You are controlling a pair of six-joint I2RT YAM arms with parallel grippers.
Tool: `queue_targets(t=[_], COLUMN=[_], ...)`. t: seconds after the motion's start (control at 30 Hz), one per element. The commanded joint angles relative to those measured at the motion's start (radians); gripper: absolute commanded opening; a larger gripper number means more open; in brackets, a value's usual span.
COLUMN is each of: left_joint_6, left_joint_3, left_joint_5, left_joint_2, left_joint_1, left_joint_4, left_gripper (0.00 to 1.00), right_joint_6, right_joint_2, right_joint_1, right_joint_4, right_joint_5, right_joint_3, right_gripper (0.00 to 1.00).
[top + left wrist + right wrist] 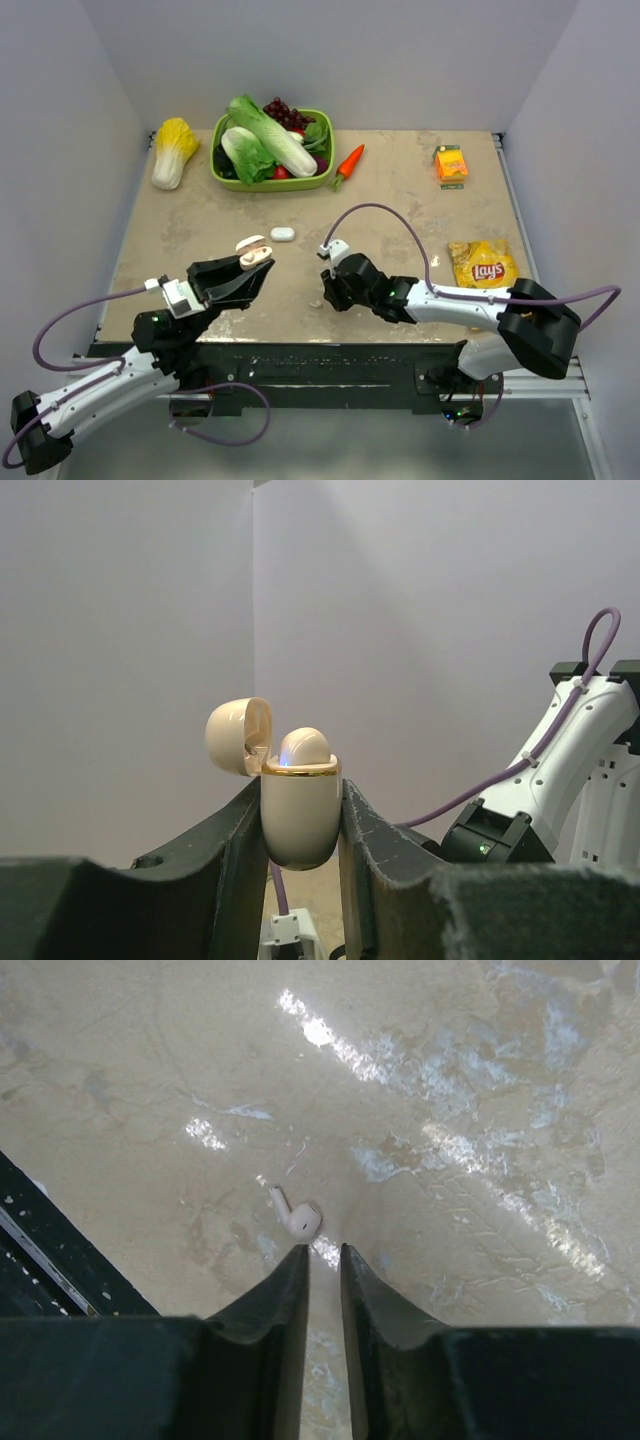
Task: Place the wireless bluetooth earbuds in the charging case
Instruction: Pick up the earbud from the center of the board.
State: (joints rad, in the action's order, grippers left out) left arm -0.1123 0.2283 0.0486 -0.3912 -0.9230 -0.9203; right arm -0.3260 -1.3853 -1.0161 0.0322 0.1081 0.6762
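My left gripper (256, 258) is raised off the table and shut on the charging case (300, 815), a cream-white rounded shell with a gold rim. Its lid (238, 736) hangs open to the left, and a rounded white earbud top (305, 747) shows in the case mouth. My right gripper (322, 1248) is low over the tabletop, jaws only a narrow gap apart with nothing between them. One white earbud (301, 1220) lies on the table just beyond the left fingertip (296, 1260), its stem pointing away. In the top view this gripper (328, 296) is near the table's front middle.
A small white oblong object (282, 234) lies on the table behind the case. At the back are a green basket (268, 183) of vegetables, a cabbage (173, 150), a toy carrot (348, 163) and an orange carton (451, 163). A chips bag (484, 264) lies right.
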Motion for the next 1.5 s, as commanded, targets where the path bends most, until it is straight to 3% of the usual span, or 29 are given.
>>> queue_targets(t=[0.0,0.13,0.4,1.47], left_joint_6=[-0.016,-0.032,-0.046,-0.046], left_joint_3=[-0.006,-0.012,-0.032,-0.041], left_joint_5=[0.008,0.020,0.011,0.001], left_joint_2=[-0.015,-0.034,-0.035,-0.005], left_joint_1=[0.001,0.001,0.000,0.001], left_joint_4=[-0.014,-0.028,-0.043,-0.012], left_gripper=[0.00,0.00,0.00,0.00], right_joint_6=[-0.053,-0.087,-0.094,-0.044], right_joint_2=[0.000,-0.032,-0.093,-0.301], right_joint_1=[-0.022,-0.044,-0.050,0.001], right_joint_4=[0.090,0.129,0.147,0.121], right_joint_5=[-0.010,-0.022,0.004,0.071], right_joint_3=[-0.046,-0.087,-0.083,0.095], right_gripper=[0.15,0.05,0.04,0.15])
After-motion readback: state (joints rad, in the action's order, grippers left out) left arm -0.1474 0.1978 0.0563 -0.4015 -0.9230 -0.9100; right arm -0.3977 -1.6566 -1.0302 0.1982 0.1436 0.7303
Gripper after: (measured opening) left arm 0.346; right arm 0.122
